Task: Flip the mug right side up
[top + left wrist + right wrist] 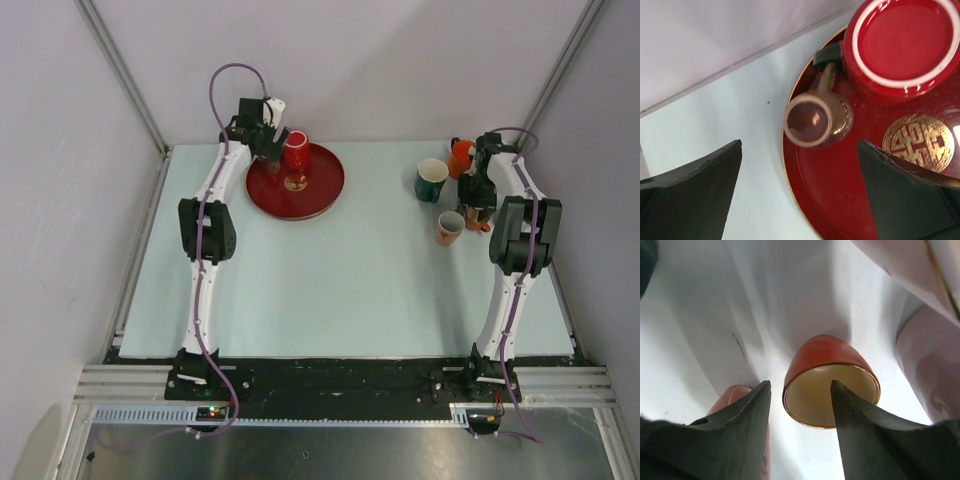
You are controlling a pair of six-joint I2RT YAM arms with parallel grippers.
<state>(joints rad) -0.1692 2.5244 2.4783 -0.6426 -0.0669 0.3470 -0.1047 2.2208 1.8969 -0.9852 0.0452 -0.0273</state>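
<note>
Left gripper (800, 150) was open, jaws spread wide, hanging over the left edge of the red plate (840, 210) at the far left of the table (330, 300). Red mug (905, 42) sat on that plate upside down, base up, not held. Small brown cup (817, 120) stood just beside it on the plate; couldn't tell if they touched. Further right on the table: dark green mug (432, 180), orange mug (461, 156) just beside it, pale cup (450, 228) nearer the arms. Right gripper (800, 390) was open too, jaws either side of one wall of a small orange cup (825, 357) standing upright, mouth toward the wrist camera; contact unclear.
</note>
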